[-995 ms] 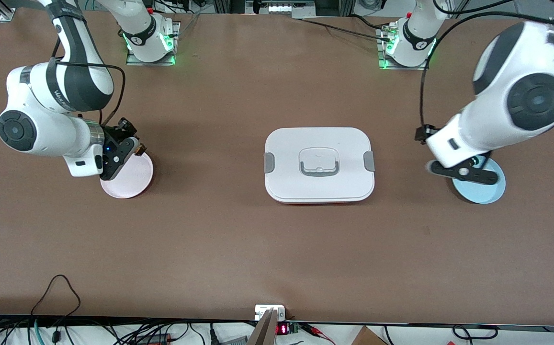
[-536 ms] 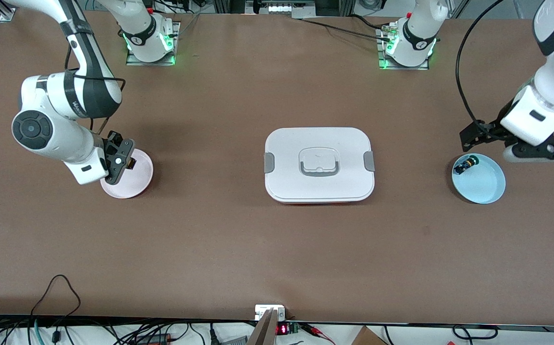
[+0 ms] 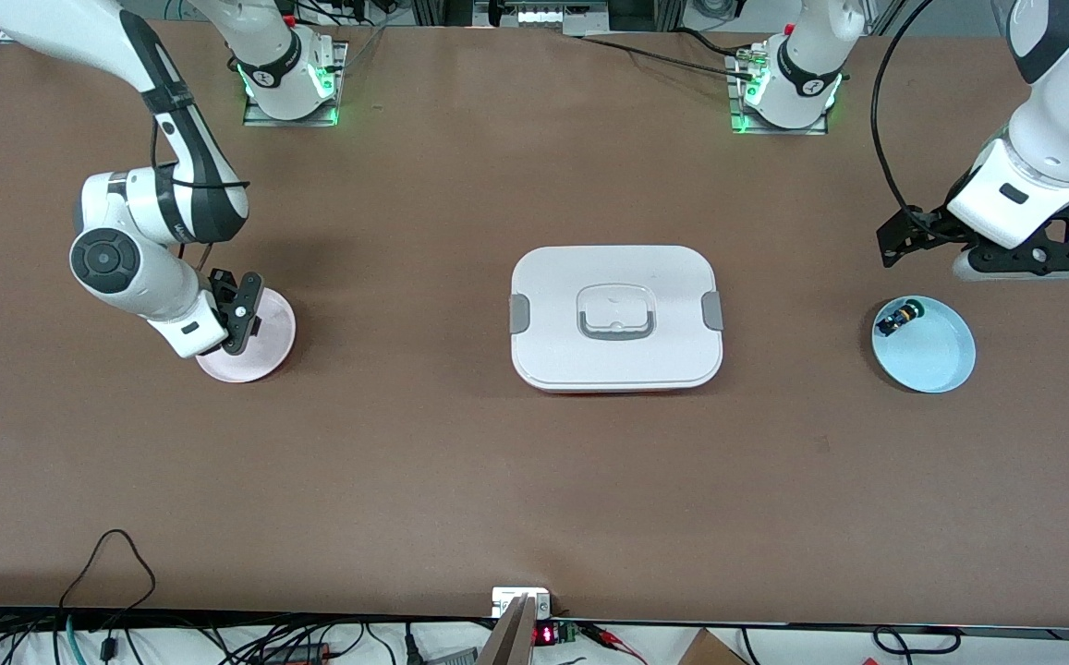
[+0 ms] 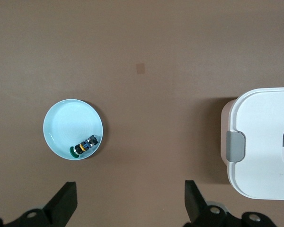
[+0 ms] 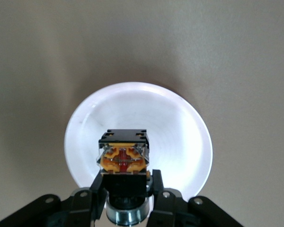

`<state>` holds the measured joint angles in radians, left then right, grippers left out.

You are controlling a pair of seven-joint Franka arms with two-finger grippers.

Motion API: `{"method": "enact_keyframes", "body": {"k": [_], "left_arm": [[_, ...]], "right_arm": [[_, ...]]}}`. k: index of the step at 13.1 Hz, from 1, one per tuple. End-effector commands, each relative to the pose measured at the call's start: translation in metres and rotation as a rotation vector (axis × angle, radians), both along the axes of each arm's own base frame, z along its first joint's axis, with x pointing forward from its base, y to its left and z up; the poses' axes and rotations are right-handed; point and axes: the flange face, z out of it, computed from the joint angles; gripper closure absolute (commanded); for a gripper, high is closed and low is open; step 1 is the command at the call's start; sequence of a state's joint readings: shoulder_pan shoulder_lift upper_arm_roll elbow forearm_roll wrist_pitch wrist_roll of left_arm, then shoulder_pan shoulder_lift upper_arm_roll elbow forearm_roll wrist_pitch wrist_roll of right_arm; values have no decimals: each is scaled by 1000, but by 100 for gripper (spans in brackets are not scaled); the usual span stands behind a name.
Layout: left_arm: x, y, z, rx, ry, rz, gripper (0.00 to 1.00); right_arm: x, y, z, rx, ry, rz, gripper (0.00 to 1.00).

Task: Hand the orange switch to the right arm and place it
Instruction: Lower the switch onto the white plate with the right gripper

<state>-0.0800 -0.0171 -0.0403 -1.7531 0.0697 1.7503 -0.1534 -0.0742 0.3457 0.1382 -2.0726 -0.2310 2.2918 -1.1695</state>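
**Holding the orange switch over the pink plate**

Hovering low, your right gripper sits over the pink plate, jaws clamped on the orange switch. The right wrist view puts the plate's centre directly under the switch, its long axis running out along the fingers and its terminal end facing the camera. Judged from this, the hand-over is done and only the set-down is left.

- Drop path: straight down; the switch's lower end reaches over the plate's near rim in the wrist view.
- Open room: bare table all round the plate; the white lidded box lies well apart, toward 3 o'clock from the plate in the front view.
- Left gripper: spread wide, empty, waiting just off the blue plate (which carries the green-capped switch, not yours).
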Motion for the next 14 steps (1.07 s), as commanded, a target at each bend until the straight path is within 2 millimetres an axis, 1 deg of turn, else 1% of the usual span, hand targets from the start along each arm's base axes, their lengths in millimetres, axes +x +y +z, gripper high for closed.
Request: {"method": "enact_keyframes", "body": {"k": [1,4,5,7,8,9,10,11,13,14], "left_arm": [[-2,-4,14,-14,0,11,0],[-5,-5,14,-12,29,15,0],[-5,-8,15,-10,27,10,0],[-5,-6,15,-12,29,14,0],[-5,-6,15,-12,29,14,0],[-5,-6,15,-10,28,13,0],[-5,-6,14,-7,30,12,0],[-5,-5,14,-7,28,13,0],[-5,-3,13,-8,31,15,0],[-2,-2,10,-7,35,11,0]], "right_arm": [[-12,-14,-31,20,-9,26,83],[-24,-20,-64,42,-2,17,83],[-28,-22,-71,52,-19,16,83],[-33,-24,-76,63,-37,39,83],[-34,-25,-76,61,-35,19,69],[-31,-25,-71,62,-42,-6,1],[-27,-26,-59,52,-38,-54,0],[-24,-26,-43,38,-15,-142,0],[-9,-13,-5,53,25,-376,0],[-1,-5,14,51,35,-441,0]]}}
